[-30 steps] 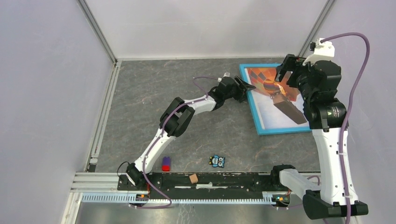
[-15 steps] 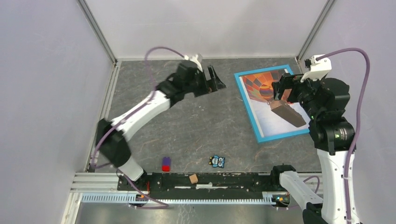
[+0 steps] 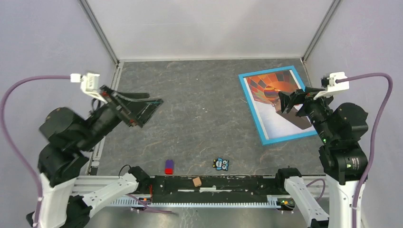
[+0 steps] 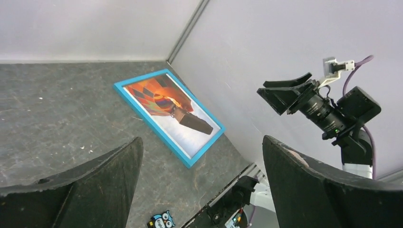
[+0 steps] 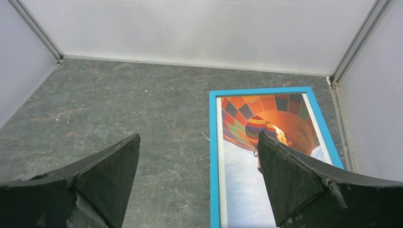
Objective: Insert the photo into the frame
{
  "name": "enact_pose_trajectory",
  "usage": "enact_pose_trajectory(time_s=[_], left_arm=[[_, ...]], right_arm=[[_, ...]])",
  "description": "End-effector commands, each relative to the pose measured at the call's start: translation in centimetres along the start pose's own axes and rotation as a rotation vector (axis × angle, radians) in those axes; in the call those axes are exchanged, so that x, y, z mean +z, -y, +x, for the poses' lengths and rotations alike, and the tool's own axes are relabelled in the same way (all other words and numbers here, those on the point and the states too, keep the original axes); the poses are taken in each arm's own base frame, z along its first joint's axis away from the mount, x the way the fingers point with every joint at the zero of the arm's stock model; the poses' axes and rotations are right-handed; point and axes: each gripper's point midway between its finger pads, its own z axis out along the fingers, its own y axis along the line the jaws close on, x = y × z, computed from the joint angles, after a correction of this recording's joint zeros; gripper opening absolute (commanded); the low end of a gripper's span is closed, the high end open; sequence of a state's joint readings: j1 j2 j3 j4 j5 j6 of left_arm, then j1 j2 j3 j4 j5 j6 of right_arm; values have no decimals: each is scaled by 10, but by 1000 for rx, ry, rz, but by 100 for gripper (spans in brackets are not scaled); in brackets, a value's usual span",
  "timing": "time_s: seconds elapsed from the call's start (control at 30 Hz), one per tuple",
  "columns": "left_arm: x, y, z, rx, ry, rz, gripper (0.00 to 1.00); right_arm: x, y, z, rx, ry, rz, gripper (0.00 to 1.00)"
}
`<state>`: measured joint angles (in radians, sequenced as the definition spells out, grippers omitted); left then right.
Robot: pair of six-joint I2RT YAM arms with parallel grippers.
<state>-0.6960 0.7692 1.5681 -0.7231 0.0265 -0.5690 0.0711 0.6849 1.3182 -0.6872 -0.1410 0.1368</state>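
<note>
Photo (image 3: pixel 273 90) wasn't held by either gripper. Left gripper (image 3: pixel 152 111) hung wide open and empty, high over the left side of the table (image 3: pixel 190 109), well apart from everything. Right gripper (image 3: pixel 285 102) was also wide open and empty, raised over the near right part of the frame (image 3: pixel 248 102), touching nothing. Photo lay flat, picture up, inside the blue rim at the far right of the table, with the frame a bit skewed and close to the right wall (image 3: pixel 370 47). It looked seated to me, so the job read as done or nearly so; couldn't tell if any corner rode on the rim. Handling guess: paper print, light, floppy, creases easily, so pinch a bare edge or corner, never the middle; lying flat, it'd be hard to get a finger under. Frame: thin, stiff, light, likely to slide if nudged; take the rim on a long side. Brown oblong (image 4: pixel 192 122) low on the picture: printed basket or loose piece, couldn't tell. Owl (image 3: pixel 221 164) and block (image 3: pixel 168 166) sat near the front rail (image 3: pixel 237 183), cube (image 3: pixel 196 181) on it, all well apart from the frame. Nothing blocked access; only the wall crowded the frame's right side.
</note>
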Motion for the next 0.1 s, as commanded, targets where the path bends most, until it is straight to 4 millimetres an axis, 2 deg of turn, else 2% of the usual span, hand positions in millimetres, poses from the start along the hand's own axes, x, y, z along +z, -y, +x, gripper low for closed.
enact_pose_trajectory(time_s=[0.0,0.07], left_arm=[[-13,-18,13,33,-53,-82,100],[-16,-17,12,27,-46,-75,100]], right_arm=[[-3,-11,-12,25,61,-53,98],[-5,-8,-14,24,78,-35,98]])
